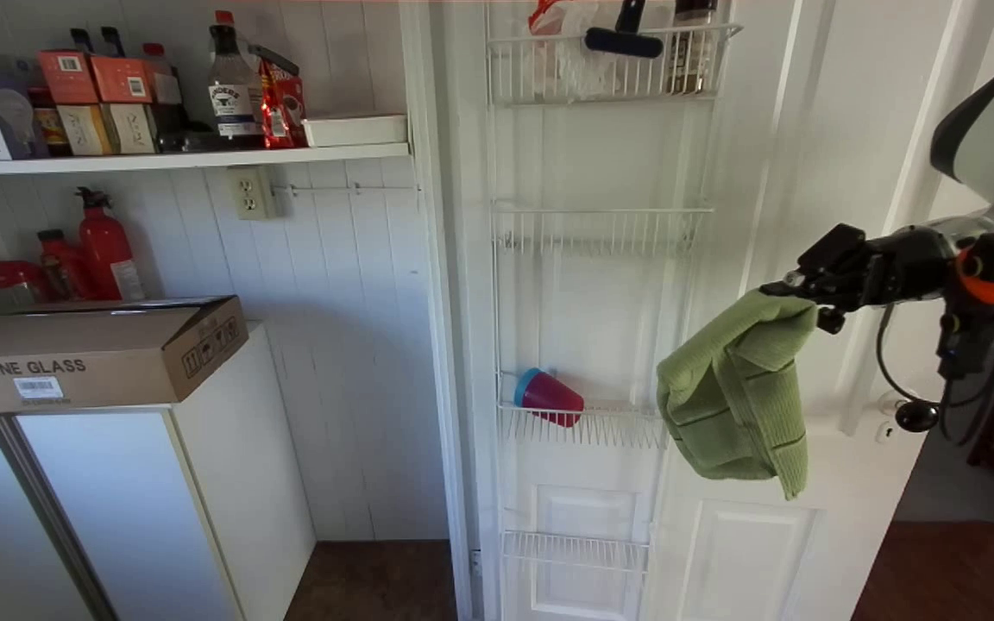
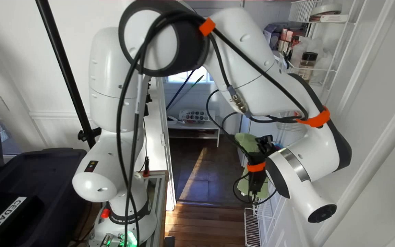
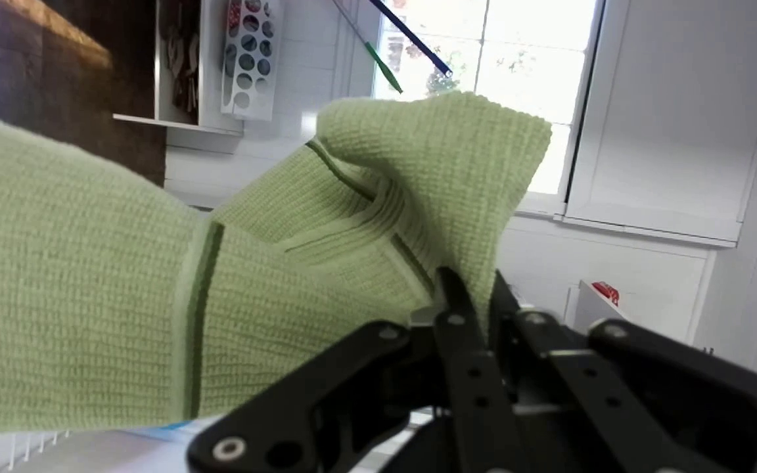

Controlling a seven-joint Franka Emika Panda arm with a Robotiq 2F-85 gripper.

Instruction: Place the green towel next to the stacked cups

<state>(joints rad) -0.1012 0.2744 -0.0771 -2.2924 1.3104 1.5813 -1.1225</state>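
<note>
The green towel (image 1: 734,401) hangs from my gripper (image 1: 780,291) in front of the white door. It shows partly behind the gripper in an exterior view (image 2: 247,141) and fills much of the wrist view (image 3: 109,282). My gripper (image 3: 474,282) is shut on a pinched fold of the towel, and the rest droops below. The stacked cups (image 1: 553,398), magenta with a blue rim, lie tilted on a wire shelf (image 1: 618,423) of the door rack. The towel hangs to the right of the cups in that exterior view, apart from them and partly over the shelf's right end.
More wire shelves hang above (image 1: 609,231) and below (image 1: 579,549) the cups' shelf. The top basket (image 1: 514,73) holds a bag, a black-handled tool and a jar. A door knob (image 1: 892,404) sits right of the towel. A cardboard box (image 1: 74,362) lies on a white cabinet.
</note>
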